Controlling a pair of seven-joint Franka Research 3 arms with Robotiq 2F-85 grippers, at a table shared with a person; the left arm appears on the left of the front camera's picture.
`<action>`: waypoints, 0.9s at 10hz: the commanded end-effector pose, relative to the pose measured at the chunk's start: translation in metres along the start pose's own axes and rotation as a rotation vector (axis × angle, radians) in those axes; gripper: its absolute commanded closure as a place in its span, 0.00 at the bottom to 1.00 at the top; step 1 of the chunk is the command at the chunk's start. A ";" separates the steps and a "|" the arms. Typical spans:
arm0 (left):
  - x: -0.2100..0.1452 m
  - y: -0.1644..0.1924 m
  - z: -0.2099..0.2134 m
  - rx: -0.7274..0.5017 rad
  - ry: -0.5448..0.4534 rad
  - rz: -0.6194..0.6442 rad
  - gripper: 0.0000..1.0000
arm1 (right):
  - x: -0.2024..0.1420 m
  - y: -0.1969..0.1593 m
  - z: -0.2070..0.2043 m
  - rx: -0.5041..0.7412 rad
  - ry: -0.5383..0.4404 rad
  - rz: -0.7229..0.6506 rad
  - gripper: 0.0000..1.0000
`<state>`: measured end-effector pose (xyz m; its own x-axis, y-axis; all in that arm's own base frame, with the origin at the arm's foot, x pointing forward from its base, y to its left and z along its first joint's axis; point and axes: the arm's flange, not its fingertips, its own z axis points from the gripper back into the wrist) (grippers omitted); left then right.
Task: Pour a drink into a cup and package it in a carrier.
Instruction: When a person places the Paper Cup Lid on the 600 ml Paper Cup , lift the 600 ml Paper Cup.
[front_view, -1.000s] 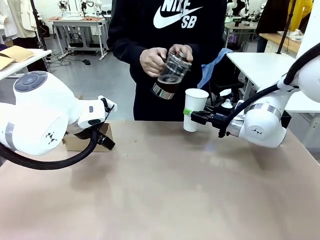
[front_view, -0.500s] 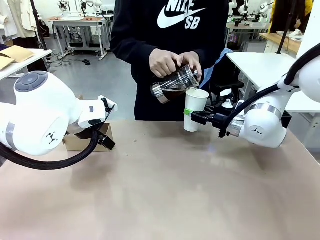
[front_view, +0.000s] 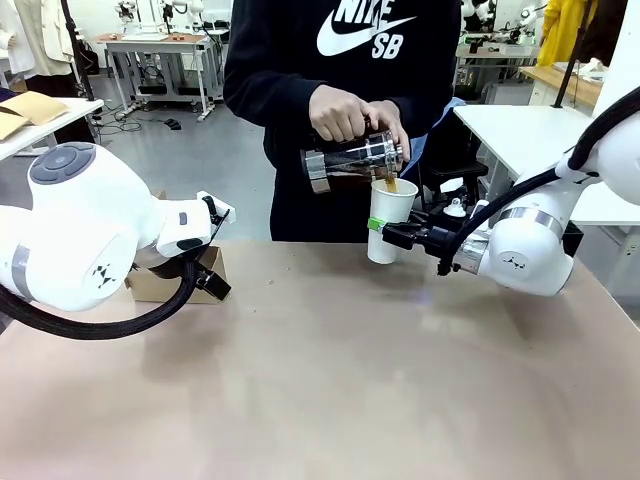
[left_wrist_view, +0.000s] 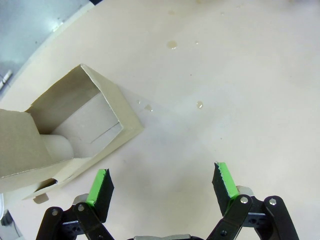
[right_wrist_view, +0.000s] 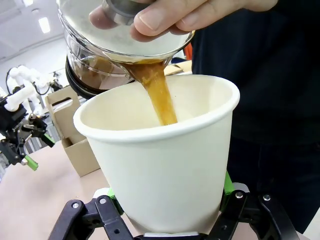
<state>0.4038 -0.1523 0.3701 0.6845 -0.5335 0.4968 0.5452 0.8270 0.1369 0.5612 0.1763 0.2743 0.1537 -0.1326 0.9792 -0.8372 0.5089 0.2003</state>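
A person at the far side tips the glass pitcher (front_view: 350, 165) nearly level with both hands. A brown stream of the drink (right_wrist_view: 160, 97) runs from its lip into the white paper cup (front_view: 389, 218). My right gripper (front_view: 385, 232) is shut on the cup's lower part and holds it upright above the table; in the right wrist view the green pads (right_wrist_view: 227, 182) press its sides. The brown cardboard carrier (left_wrist_view: 70, 130) lies on the table at the left. My left gripper (left_wrist_view: 162, 187) hangs open just beside it with nothing between its fingers.
A few small drops (left_wrist_view: 172, 44) mark the beige tabletop (front_view: 330, 380). The left arm's big white body (front_view: 80, 240) covers most of the carrier in the front view. A white side table (front_view: 520, 130) stands at the right behind the right arm.
The person has swung the pitcher over the cup's rim and tipped it further; the drink now streams into the cup. Neither arm has moved.
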 end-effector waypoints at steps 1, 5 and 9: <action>0.000 0.000 0.000 -0.001 -0.001 0.001 0.00 | 0.001 0.001 -0.002 0.003 -0.004 -0.002 0.19; 0.000 0.000 0.000 -0.001 -0.001 0.001 0.00 | 0.001 0.001 -0.002 0.003 -0.004 -0.002 0.19; 0.000 0.000 0.000 -0.001 -0.001 0.001 0.00 | 0.001 0.001 -0.002 0.003 -0.004 -0.002 0.19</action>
<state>0.4038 -0.1523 0.3701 0.6845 -0.5335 0.4968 0.5452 0.8270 0.1369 0.5612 0.1763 0.2742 0.1539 -0.1325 0.9792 -0.8372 0.5088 0.2005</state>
